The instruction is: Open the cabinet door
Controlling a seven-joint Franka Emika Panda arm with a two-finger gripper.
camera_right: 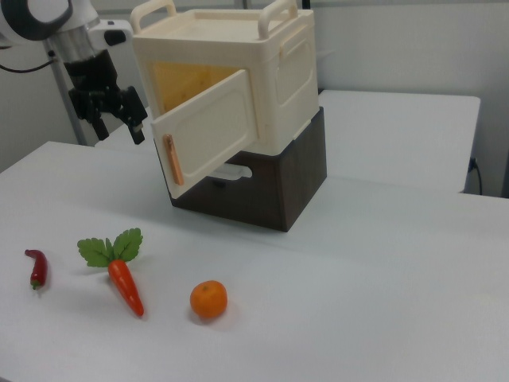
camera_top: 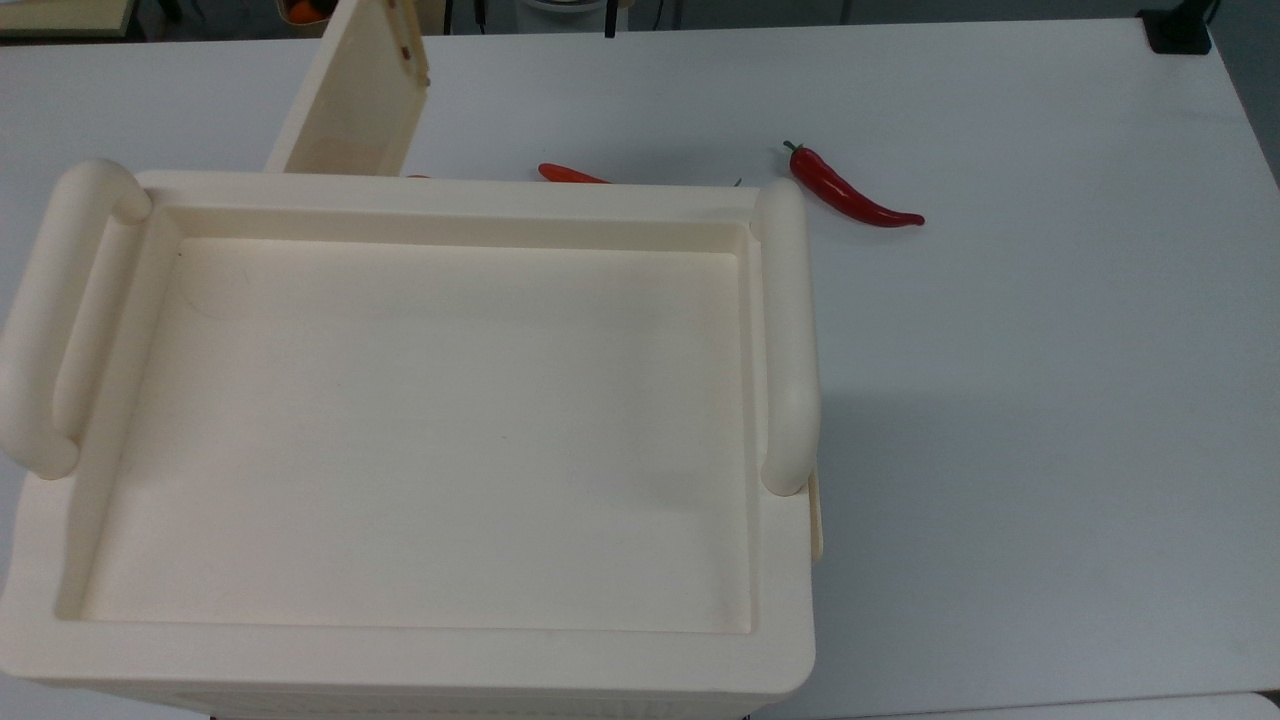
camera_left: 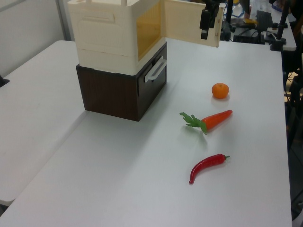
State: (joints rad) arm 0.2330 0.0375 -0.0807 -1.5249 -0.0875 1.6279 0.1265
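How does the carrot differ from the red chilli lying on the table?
The carrot is orange with a tuft of green leaves; the chilli is glossy red with only a small green stem. The carrot is thick and straight; the chilli is slimmer and curved. In the left view the carrot lies nearer the orange. Both lie flat on the white table, untouched.
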